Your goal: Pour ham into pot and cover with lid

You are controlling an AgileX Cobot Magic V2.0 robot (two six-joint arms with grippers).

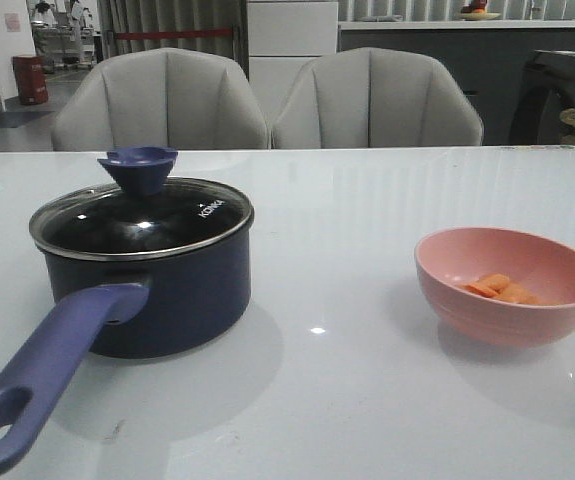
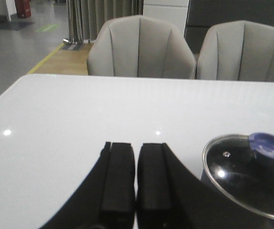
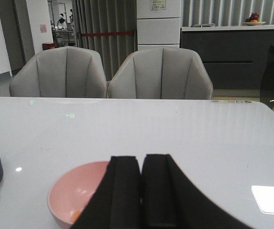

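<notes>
- My left hand [image 2: 136,179] has its two black pads pressed nearly together, only a thin slit between them, holding nothing; it hangs above the white glossy surface [image 2: 79,109].
- Just beside that hand sits the round glass lid with steel rim [image 2: 244,174], its blue funnel-shaped knob [image 2: 269,144] on top.
- My right hand [image 3: 141,191] is likewise narrowed to a thin slit and holds nothing; it hangs short of the salmon-pink round bowl [image 3: 75,191].
- In the front view neither of my hands shows.
- The lid [image 1: 142,218] rests flat on the dark navy round saucepan [image 1: 177,300], covering its mouth, with white "KONKA" lettering on the glass.
- The pot stands upright on the left part of the surface [image 1: 347,220]; its long purple-blue handle [image 1: 52,375] runs from the pot wall toward me and to my left, the hole at its end nearest the front edge.
- The few small flat orange-pink chunks of ham [image 1: 502,289] lie in the bottom of the bowl [image 1: 457,270], on my right, well apart from the pot.
- Two grey padded chairs [image 1: 162,100] stand behind the surface.
</notes>
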